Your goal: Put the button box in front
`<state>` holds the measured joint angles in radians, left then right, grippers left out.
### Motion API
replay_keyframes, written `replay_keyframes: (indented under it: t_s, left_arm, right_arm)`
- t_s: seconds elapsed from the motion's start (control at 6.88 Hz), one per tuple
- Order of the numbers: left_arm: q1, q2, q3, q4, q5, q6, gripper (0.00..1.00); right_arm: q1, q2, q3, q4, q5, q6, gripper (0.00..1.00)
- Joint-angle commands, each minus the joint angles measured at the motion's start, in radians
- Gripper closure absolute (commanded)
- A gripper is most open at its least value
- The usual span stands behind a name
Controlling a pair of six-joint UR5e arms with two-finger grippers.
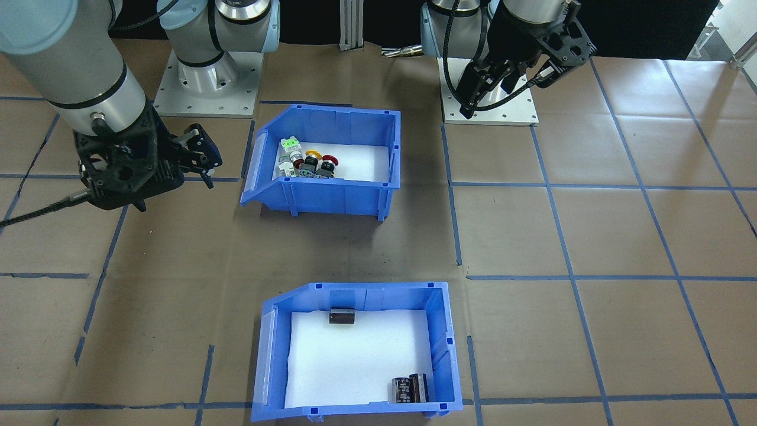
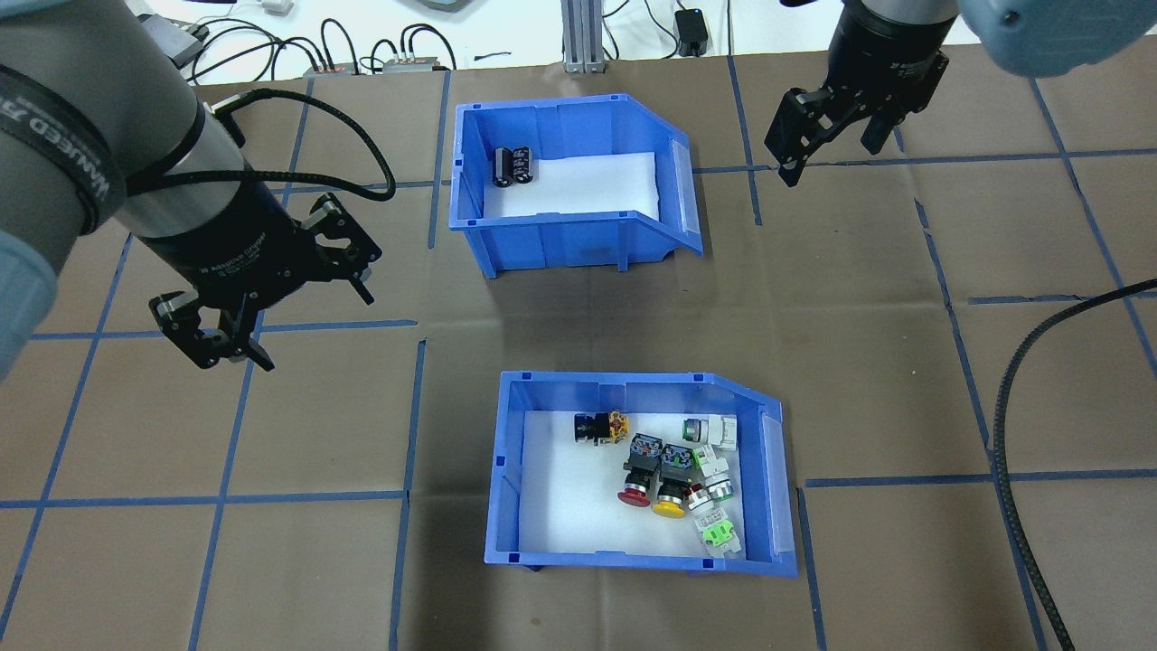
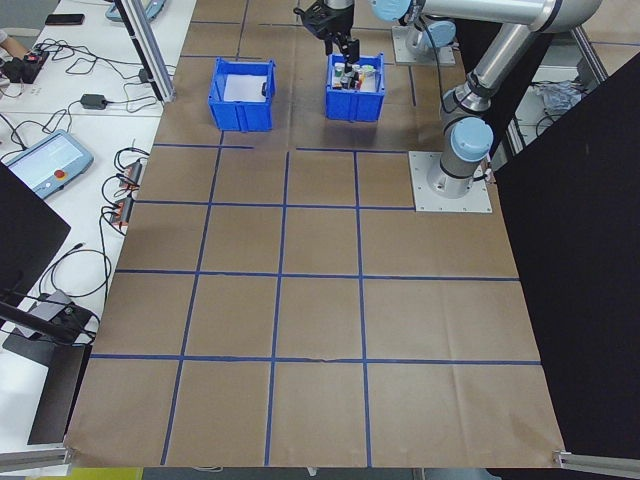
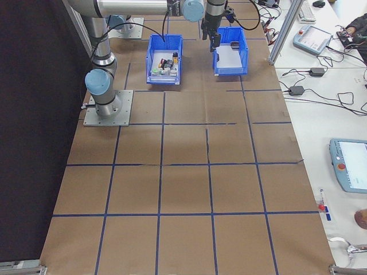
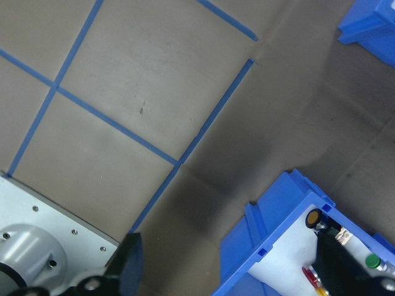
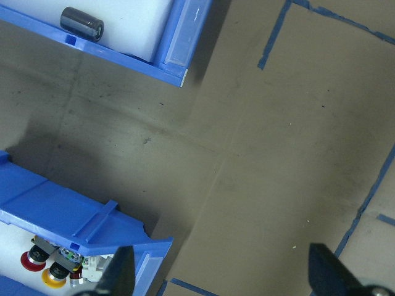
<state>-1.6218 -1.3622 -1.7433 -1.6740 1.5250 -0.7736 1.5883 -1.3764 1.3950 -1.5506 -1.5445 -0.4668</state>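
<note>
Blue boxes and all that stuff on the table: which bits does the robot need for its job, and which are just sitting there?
Needed:
button box
left gripper
right gripper

Just there:
other blue bin
black cylinders

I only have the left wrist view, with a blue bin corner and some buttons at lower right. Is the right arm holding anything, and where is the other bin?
Observer: No. The right gripper hangs open over the brown paper, apart from both bins.
Operator: And the other bin?
Observer: The bin of black cylinders sits farther from the robot than the button box, with a strip of paper between them.
Operator: Which way do their sloped ends face?
Observer: Both face the robot's right.
</note>
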Motion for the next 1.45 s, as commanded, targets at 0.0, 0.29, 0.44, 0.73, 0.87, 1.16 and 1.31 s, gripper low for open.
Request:
replay_keyframes:
  t_s: [0.0,0.29,0.44,0.73,0.87,1.16,1.31]
  left_arm:
    - [-0.035,0.09,-0.137,0.005,-0.093,-0.381,0.0]
    - [-0.146,0.124,-0.24,0.016,-0.095,-0.601,0.0]
    - [-0.23,0.118,-0.255,0.023,-0.095,-0.734,0.0]
    - [-0.346,0.109,-0.333,0.157,-0.097,-0.95,0.0]
    - [-0.374,0.112,-0.407,0.316,-0.097,-1.042,0.0]
    - [-0.426,0.107,-0.462,0.438,-0.098,-1.147,0.0]
    - [-0.443,0.106,-0.472,0.439,-0.106,-1.165,0.0]
  right_arm:
    - [0.063,0.115,-0.13,-0.002,0.001,-0.224,0.0]
    - [0.143,0.221,-0.276,-0.006,-0.014,-0.327,0.0]
    - [0.172,0.27,-0.331,-0.002,-0.016,-0.375,0.0]
    - [0.255,0.354,-0.414,-0.009,-0.014,-0.414,0.0]
    - [0.297,0.403,-0.438,-0.009,-0.012,-0.42,0.0]
    - [0.39,0.497,-0.441,-0.096,-0.017,-0.487,0.0]
    - [0.422,0.526,-0.438,-0.155,-0.063,-0.483,0.0]
